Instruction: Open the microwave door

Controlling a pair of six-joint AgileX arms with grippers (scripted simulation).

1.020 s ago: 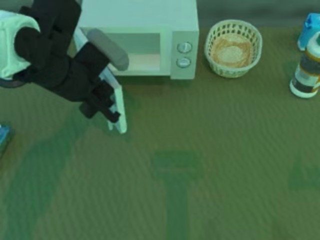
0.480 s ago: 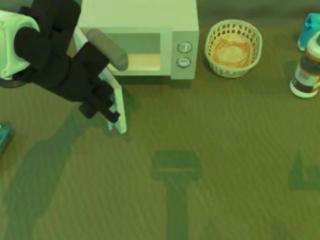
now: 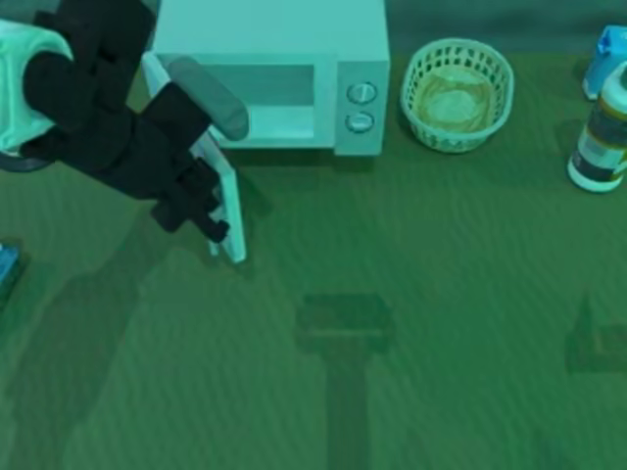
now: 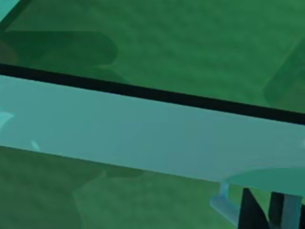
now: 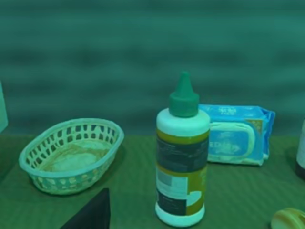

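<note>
The microwave (image 3: 274, 34) stands at the back left of the table with its cavity showing. The microwave door (image 3: 229, 201) is swung far out toward the table's front, hinged on its left side. My left gripper (image 3: 201, 211) sits at the door's free edge, shut on the door's handle. In the left wrist view the door's edge (image 4: 143, 133) runs across as a pale band, and the dark fingers (image 4: 252, 214) stand beside the handle bar (image 4: 224, 205). My right gripper (image 5: 90, 214) is out of the top view and shows only as a dark wedge in the right wrist view.
A wicker basket (image 3: 458, 93) sits right of the microwave. A green-capped bottle (image 3: 600, 137) and a blue wipes pack (image 3: 609, 49) stand at the far right. A blue object (image 3: 5, 264) pokes in at the left edge. A brown rounded thing (image 5: 288, 220) lies near the bottle.
The left gripper and the door's free edge have crept slightly to the left, leaving the door a touch wider open.
</note>
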